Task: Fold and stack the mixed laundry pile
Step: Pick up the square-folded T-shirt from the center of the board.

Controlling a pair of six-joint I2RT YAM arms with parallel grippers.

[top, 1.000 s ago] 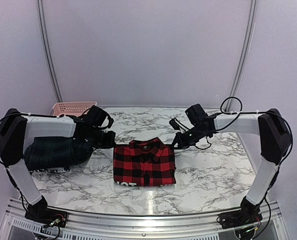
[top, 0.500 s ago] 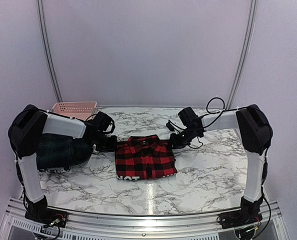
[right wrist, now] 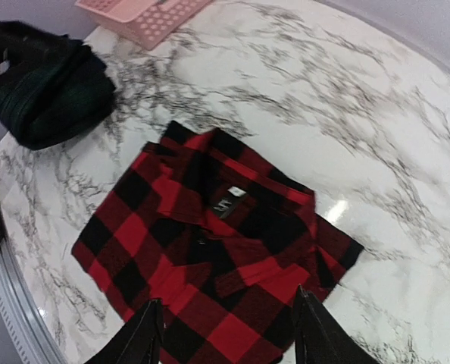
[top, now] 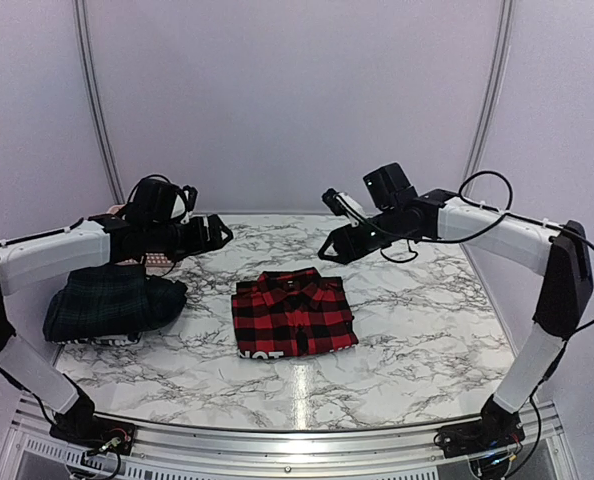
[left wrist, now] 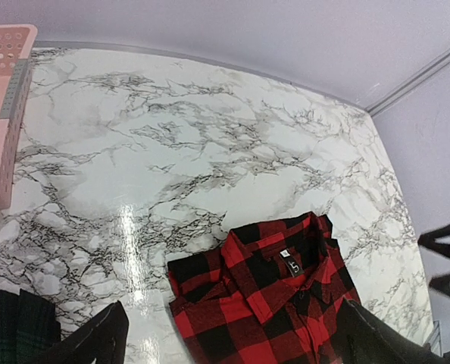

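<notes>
Both arms have lifted off the red-and-black checked shirt (top: 292, 318), which lies folded square at the middle of the table (top: 427, 345); the left gripper (top: 217, 232) and right gripper (top: 329, 228) hang above its far corners, jaws spread and empty, probably because this fold is finished; the dark green plaid garment (top: 107, 300) sits bunched at the left, apart from the shirt, likely kept aside for stacking.

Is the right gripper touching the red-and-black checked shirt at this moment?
Apart. The top external view shows the right gripper raised behind the checked shirt, with bare marble tabletop between them; its jaws stand open.
</notes>
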